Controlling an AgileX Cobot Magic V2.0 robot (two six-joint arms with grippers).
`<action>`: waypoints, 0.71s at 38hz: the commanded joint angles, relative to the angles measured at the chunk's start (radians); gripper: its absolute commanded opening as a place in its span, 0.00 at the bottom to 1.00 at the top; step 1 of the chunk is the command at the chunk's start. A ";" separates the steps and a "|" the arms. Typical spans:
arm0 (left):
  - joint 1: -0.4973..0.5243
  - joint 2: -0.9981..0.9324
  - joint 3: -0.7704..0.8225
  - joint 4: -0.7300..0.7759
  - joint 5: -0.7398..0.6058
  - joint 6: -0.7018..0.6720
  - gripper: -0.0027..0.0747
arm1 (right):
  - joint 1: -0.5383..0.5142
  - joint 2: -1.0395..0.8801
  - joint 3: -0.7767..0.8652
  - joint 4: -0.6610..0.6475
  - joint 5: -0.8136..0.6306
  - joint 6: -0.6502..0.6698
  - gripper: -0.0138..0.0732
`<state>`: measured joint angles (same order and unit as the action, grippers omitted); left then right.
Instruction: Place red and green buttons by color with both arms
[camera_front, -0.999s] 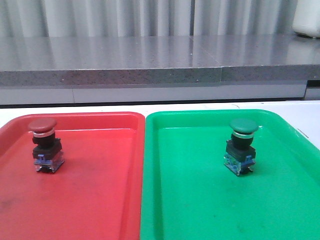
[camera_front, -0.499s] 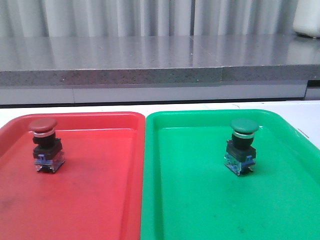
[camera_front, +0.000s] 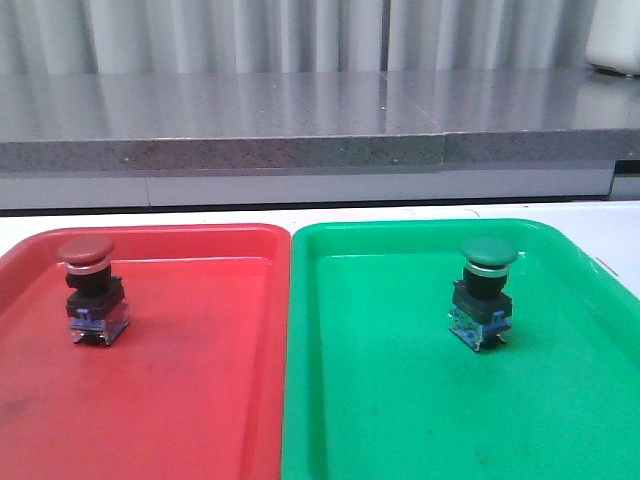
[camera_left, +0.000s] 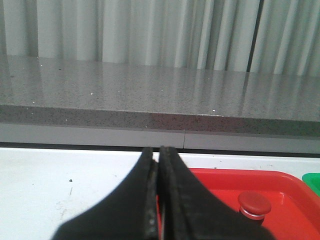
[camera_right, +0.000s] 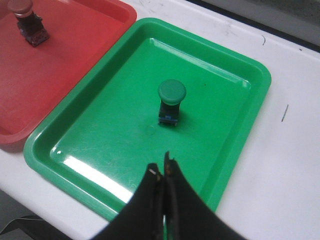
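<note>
The red button stands upright inside the red tray, near the tray's far left corner, its cap on top and its blue-clear base on the tray floor. The green button stands upright inside the green tray, in the far half and toward the side away from the red tray. The green tray lies just beside the red tray, their long rims touching or almost touching; both rest on the white desk. Each button is well apart from its tray's walls, and nothing touches either one.

In the right wrist view the green button sits near the middle of the green tray, with the red button farther off in the red tray. The right gripper hangs above the green tray's near rim, clear of the green button; its two black fingers are pressed together with nothing between them.

In the left wrist view the left gripper is likewise closed on nothing, its fingers meeting in a thin seam. It is over the white desk at the red tray's outer edge, and the cap of the red button shows beyond it, apart from the fingers.

Behind the red tray runs a grey speckled ledge, with pale curtains behind that.
</note>
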<state>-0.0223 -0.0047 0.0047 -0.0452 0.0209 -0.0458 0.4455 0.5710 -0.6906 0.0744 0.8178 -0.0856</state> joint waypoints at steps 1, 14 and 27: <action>0.000 -0.018 0.025 -0.007 -0.083 0.000 0.01 | -0.001 0.001 -0.025 -0.005 -0.062 -0.007 0.03; 0.000 -0.018 0.025 -0.007 -0.083 0.000 0.01 | -0.110 -0.123 0.067 -0.005 -0.209 -0.007 0.03; 0.000 -0.018 0.025 -0.007 -0.083 0.000 0.01 | -0.356 -0.485 0.501 -0.005 -0.664 -0.007 0.03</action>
<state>-0.0223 -0.0047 0.0047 -0.0452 0.0203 -0.0458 0.1101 0.1230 -0.2149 0.0744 0.2941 -0.0856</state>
